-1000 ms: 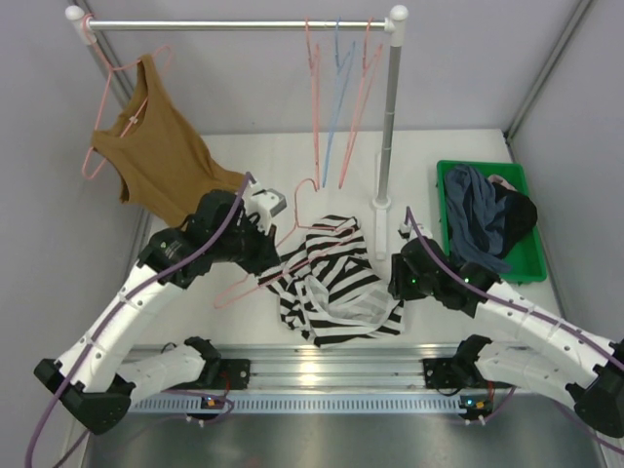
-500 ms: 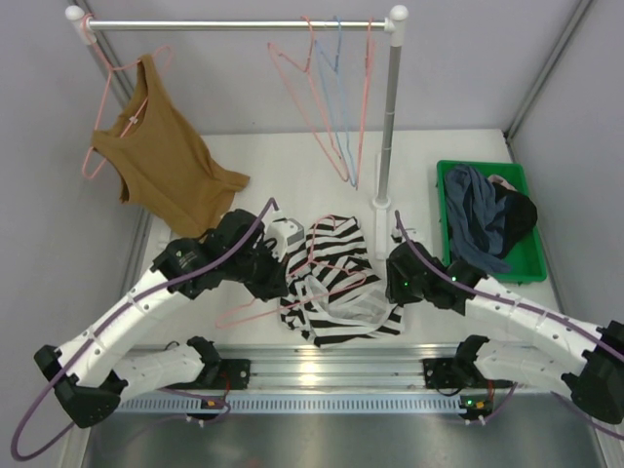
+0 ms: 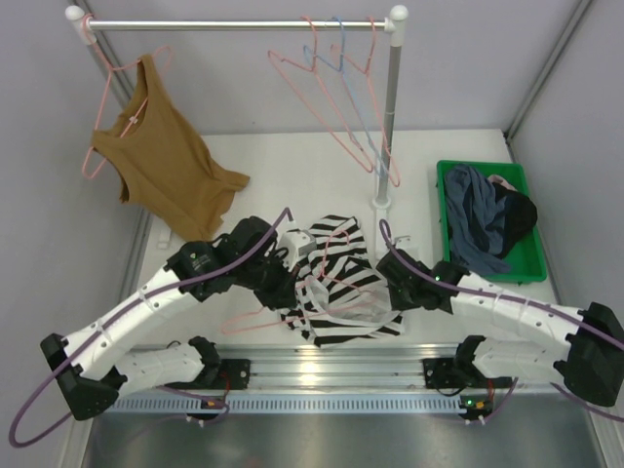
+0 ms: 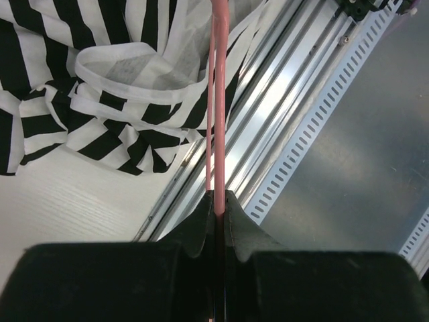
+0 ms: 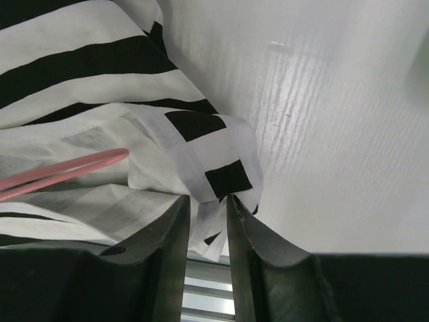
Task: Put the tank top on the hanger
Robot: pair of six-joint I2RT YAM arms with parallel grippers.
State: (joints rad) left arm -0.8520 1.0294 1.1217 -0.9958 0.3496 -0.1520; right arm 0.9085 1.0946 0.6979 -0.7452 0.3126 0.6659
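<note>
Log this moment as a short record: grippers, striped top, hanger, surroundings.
left gripper: shut on the pink wire hanger
right gripper: shut on an edge of the striped tank top
striped tank top: crumpled on the table, near side
pink wire hanger: reaches across the top's folds; top not yet on it
rail: brown tank top hangs at its left end
green bin: at the right, holding dark garments

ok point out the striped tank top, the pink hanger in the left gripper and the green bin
striped tank top (image 3: 343,263): top view, middle of the crumpled fabric
pink hanger (image 4: 216,121): left wrist view, its straight wire
green bin (image 3: 442,210): top view, left wall
</note>
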